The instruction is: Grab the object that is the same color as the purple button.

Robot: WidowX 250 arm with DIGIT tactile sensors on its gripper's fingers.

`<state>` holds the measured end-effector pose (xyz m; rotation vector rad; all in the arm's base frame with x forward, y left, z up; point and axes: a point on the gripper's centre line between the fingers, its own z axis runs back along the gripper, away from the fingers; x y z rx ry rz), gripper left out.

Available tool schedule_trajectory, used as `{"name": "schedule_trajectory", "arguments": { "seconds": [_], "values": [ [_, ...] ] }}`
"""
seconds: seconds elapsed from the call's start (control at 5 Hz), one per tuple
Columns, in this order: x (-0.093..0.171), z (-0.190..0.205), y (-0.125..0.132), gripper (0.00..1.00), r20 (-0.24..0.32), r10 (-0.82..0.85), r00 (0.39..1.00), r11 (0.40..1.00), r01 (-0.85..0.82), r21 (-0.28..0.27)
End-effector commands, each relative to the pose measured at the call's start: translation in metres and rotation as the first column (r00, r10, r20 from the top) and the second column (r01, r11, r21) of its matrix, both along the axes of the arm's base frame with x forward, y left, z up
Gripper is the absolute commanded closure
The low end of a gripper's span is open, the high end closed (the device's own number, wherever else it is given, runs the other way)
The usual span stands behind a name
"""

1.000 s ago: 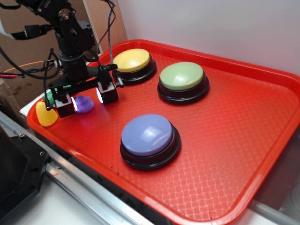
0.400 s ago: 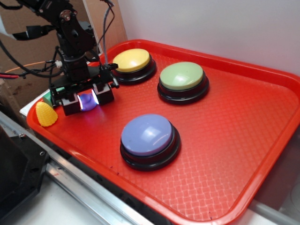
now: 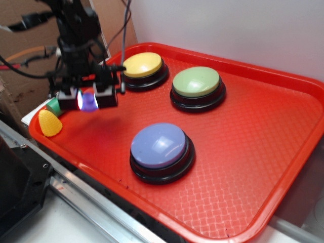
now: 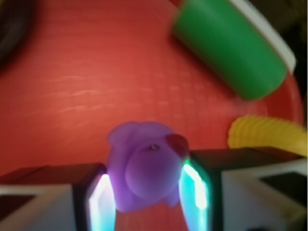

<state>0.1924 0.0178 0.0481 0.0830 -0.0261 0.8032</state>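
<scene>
My gripper is shut on the tiny purple duck, held above the red tray near its left end. In the wrist view the purple duck sits squeezed between the two lit pads of the gripper, with the tray floor well below it. The purple button, a lavender dome on a black base, stands at the tray's front middle, to the right of the gripper.
A yellow-topped button and a green-topped button stand at the back. A yellow corn-shaped toy and a green cylinder lie by the tray's left rim, just beside the gripper. A white wall is behind.
The fingers closed on the purple duck, then the gripper rose off the tray with the duck in it.
</scene>
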Motion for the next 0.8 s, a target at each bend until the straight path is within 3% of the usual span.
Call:
{"name": "schedule_trajectory", "arguments": {
  "seconds": [0.0, 0.4, 0.6],
  "values": [
    [0.000, 0.083, -0.023, 1.00, 0.103, -0.386, 0.917, 0.912, 0.396, -0.104],
    [-0.006, 0.163, -0.050, 1.00, 0.233, -0.520, 0.822, 0.831, 0.549, -0.085],
    [-0.010, 0.171, -0.050, 1.00, 0.252, -0.512, 0.821, 0.835, 0.545, -0.079]
  ]
}}
